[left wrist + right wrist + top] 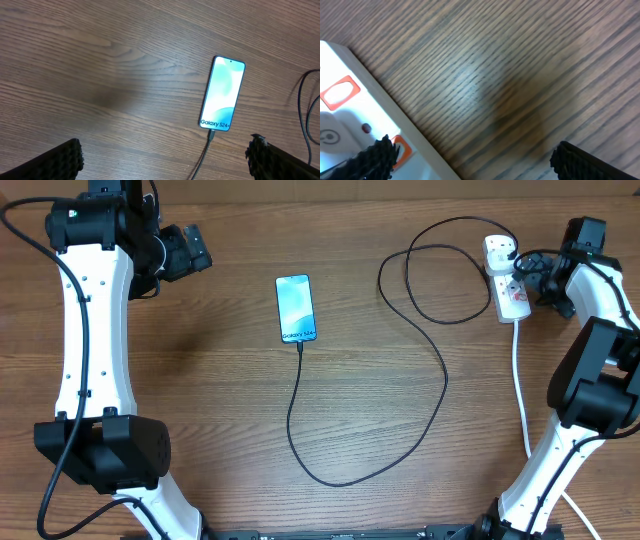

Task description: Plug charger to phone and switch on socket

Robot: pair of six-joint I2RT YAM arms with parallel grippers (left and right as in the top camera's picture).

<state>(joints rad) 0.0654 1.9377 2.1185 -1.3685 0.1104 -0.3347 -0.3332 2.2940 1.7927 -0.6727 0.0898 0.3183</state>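
Observation:
The phone (pixel 296 307) lies flat on the table with its screen lit; it also shows in the left wrist view (pixel 223 93). The black charger cable (pixel 440 385) is plugged into the phone's bottom edge and loops across the table to the white socket (pixel 506 285) at the far right. In the right wrist view the socket (pixel 355 125) shows red switches. My left gripper (pixel 165 160) is open and empty, raised well left of the phone. My right gripper (pixel 470 160) is open, one finger over the socket's edge.
The socket's thick white cord (pixel 520 390) runs down the right side towards the right arm's base. The wooden table top (pixel 200 400) spreads under everything.

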